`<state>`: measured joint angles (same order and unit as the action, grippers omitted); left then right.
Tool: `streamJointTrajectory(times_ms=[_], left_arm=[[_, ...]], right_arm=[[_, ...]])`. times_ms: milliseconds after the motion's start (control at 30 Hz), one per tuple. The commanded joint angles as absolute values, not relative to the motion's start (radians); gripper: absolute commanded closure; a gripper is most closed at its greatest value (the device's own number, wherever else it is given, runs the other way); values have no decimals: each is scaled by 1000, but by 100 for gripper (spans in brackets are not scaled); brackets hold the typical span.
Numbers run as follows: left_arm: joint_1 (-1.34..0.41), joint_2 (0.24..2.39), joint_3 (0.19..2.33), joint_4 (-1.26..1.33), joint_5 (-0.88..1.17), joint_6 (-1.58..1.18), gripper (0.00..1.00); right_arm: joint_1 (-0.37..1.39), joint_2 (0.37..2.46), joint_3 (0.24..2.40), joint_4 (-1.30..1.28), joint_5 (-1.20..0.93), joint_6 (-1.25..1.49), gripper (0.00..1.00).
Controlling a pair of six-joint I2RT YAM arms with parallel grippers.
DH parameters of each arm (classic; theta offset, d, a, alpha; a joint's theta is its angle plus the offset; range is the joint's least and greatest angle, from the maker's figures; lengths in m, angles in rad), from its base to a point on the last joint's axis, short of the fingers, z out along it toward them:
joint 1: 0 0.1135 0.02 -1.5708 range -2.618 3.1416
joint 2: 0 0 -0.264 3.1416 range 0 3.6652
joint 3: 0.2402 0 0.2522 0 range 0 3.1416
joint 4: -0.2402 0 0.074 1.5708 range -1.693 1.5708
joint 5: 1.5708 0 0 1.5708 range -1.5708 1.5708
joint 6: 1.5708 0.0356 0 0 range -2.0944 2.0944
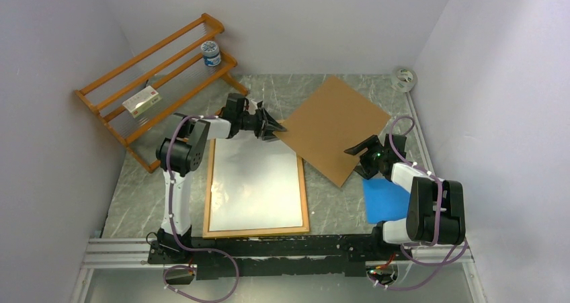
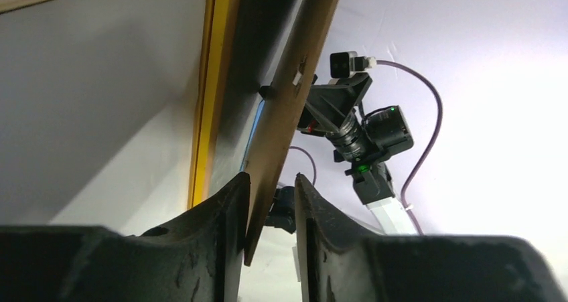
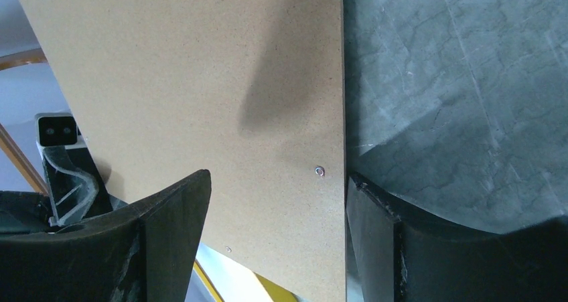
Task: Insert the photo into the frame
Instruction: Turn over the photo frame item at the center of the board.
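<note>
The frame (image 1: 307, 202) lies flat on the table in front of the left arm, its wooden edge up. Inside it lies the photo (image 1: 255, 182), showing only a plain white side. A brown backing board (image 1: 333, 125) lies tilted to the right of the frame, one corner raised over the frame's far right corner. My left gripper (image 1: 274, 125) straddles that corner. In the left wrist view the board (image 2: 295, 94) touches one finger (image 2: 231, 201), with a gap to the other, and the gripper (image 2: 271, 177) is closing. My right gripper (image 1: 374, 145) stands wide open over the board's near right edge (image 3: 201, 67).
An orange slatted rack (image 1: 154, 81) stands at the back left with a small jar (image 1: 211, 53) and a flat box (image 1: 142, 101) on it. A blue sheet (image 1: 386, 199) lies under the right arm. A tape roll (image 1: 404, 78) sits in the back right corner. Walls close in on three sides.
</note>
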<state>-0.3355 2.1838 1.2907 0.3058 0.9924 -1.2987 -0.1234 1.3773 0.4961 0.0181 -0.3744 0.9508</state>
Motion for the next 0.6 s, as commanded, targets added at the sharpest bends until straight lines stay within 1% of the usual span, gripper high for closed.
streamJointTrajectory(times_ms=[0,133,167,267,467,567], left_arm=[[-354,2146,1362,194,1015,-1161,69],[-354,2115,1422,14,971,-998,83],[-354,2107,1440,-21,963,-957,85],[-356,2080,1488,-79,947,-868,97],[-358,2038,1618,-236,894,-721,97],[-373,2007,1689,-300,849,-643,97]], right_arm=[[-112,1400,497,-52,-365,930,24],[-112,1353,525,-119,-328,907,22],[-111,1335,536,-146,-307,902,21],[-112,1278,600,-256,-229,880,20],[-112,1185,752,-508,-32,867,11],[-112,1139,828,-580,-3,858,8]])
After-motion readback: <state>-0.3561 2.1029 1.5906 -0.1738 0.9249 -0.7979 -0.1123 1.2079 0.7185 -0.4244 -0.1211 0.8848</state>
